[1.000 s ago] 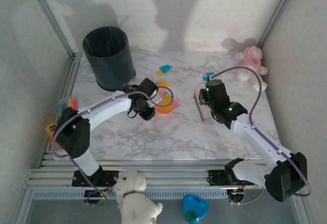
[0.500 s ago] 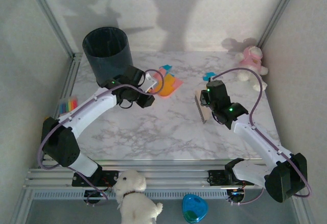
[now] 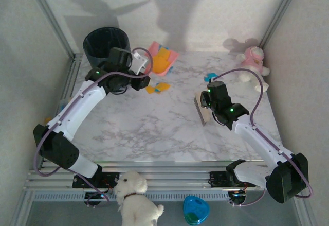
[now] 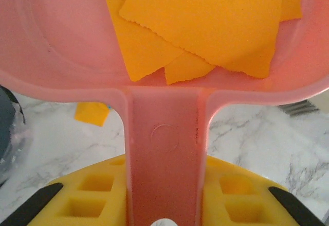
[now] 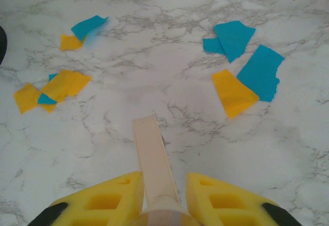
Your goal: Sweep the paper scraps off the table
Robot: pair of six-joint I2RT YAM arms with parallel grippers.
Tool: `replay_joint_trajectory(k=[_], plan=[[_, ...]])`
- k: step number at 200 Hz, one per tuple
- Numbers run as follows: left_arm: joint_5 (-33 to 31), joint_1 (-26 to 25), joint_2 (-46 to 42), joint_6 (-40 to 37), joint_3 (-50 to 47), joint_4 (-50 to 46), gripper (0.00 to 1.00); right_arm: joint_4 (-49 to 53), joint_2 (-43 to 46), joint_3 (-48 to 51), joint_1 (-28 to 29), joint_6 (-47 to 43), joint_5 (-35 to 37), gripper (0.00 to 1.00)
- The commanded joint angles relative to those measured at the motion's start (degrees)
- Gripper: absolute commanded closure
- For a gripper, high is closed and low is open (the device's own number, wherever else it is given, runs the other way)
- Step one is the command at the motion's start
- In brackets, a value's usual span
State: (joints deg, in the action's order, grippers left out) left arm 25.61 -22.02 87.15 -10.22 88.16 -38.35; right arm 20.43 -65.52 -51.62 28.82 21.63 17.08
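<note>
Marbled bench (image 3: pixel 154 133), paper scraps (image 5: pixel 234 93) strewn; left gripper (image 4: pixel 164 200), clamping dustpan (image 4: pixel 67 40), has risen toward bin (image 3: pixel 103 43); right gripper (image 5: pixel 159 200) clamps brush (image 5: pixel 151 154).

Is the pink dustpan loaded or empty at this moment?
Loaded: several orange paper scraps lie inside the pink dustpan, its handle clamped in the left pincer.

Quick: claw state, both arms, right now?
Left claw: closed, holding the pink dustpan by its handle.
Right claw: closed, holding the brush by its handle.
</note>
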Motion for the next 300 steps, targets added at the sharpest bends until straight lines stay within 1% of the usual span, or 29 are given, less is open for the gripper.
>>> replay_joint_trajectory(k=[1,68,124,183,219,258,300], plan=[[3.60,2.74,-0.27,2.11,3.92,0.81,1.00,-1.07,-0.39,-0.46,-0.42,0.52,-0.62,1.00],[11.41,10.07,1.97,7.15,9.11,2.91,1.00,-0.55,-0.92,-1.43,-0.44,0.34,-1.42,1.00],[14.35,15.60,4.29,15.07,10.08,7.19,1.00,-0.44,-1.19,-1.61,-0.59,-0.03,-1.80,1.00],[21.94,21.73,7.05,24.37,9.93,12.47,1.00,-0.12,-1.46,-1.66,-0.61,-0.06,-2.40,1.00],[24.86,23.59,8.36,29.77,9.36,16.32,1.00,0.39,-1.63,-1.52,-0.67,0.01,-2.43,1.00],[30.50,24.84,10.59,35.40,9.42,20.74,1.00,0.33,-1.90,-1.65,-0.69,0.08,-2.66,1.00],[33.31,25.86,13.50,43.16,10.70,23.76,1.00,0.36,-2.49,-1.74,-0.69,0.26,-2.87,1.00]])
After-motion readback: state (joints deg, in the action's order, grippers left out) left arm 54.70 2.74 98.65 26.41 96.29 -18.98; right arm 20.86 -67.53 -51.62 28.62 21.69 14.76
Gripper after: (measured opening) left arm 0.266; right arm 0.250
